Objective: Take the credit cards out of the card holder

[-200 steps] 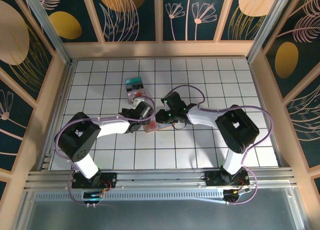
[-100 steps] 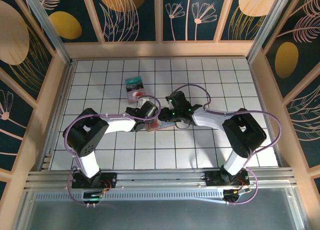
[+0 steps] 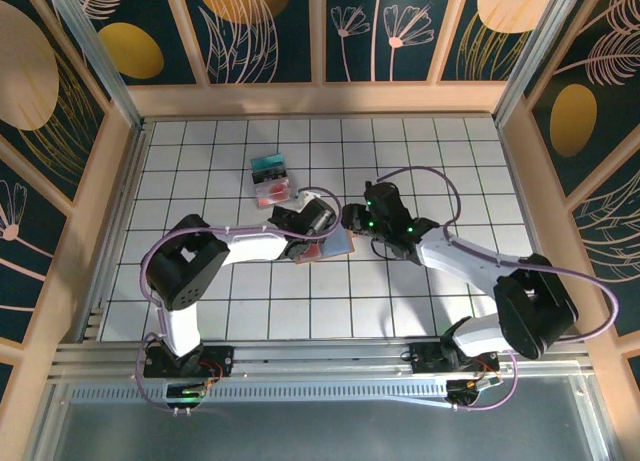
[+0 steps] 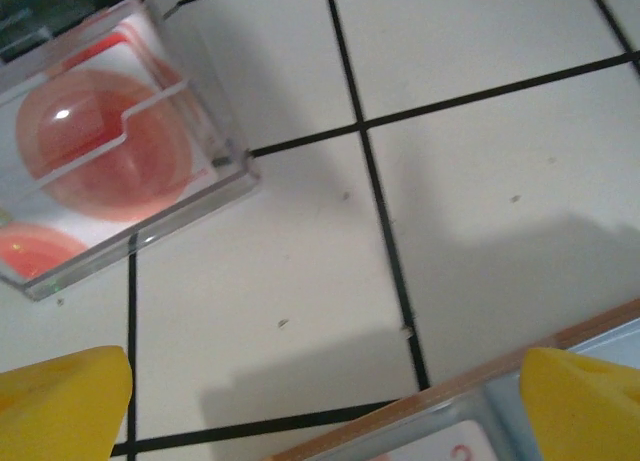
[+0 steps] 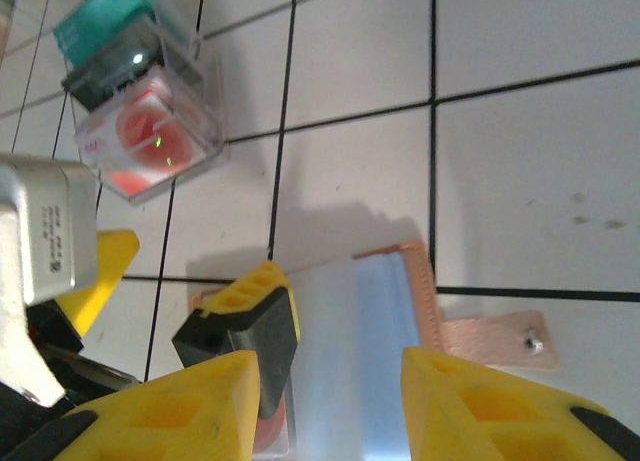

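The card holder (image 3: 330,243) lies open on the tiles, tan-pink outside with a pale blue inner pocket (image 5: 360,341) and its snap tab (image 5: 500,341) out to the side. A red-and-white credit card (image 4: 440,447) sits in its left half. My left gripper (image 3: 312,231) is open wide, one finger (image 5: 245,326) hovering above the holder's left part. My right gripper (image 5: 330,411) hovers open above the blue pocket, holding nothing. A clear plastic box, teal (image 5: 100,16), black and red-and-white (image 5: 145,131), stands farther back.
The plastic box stands about one tile behind the left gripper. A wooden frame (image 3: 320,99) with patterned panels borders the tiled table on three sides. Both arms meet at the table's middle, with their cables looping above them.
The right gripper's jaws have widened and it has drawn back to the right, its elbow swinging outward. The left arm has reached further right over the holder, which now lies more exposed.
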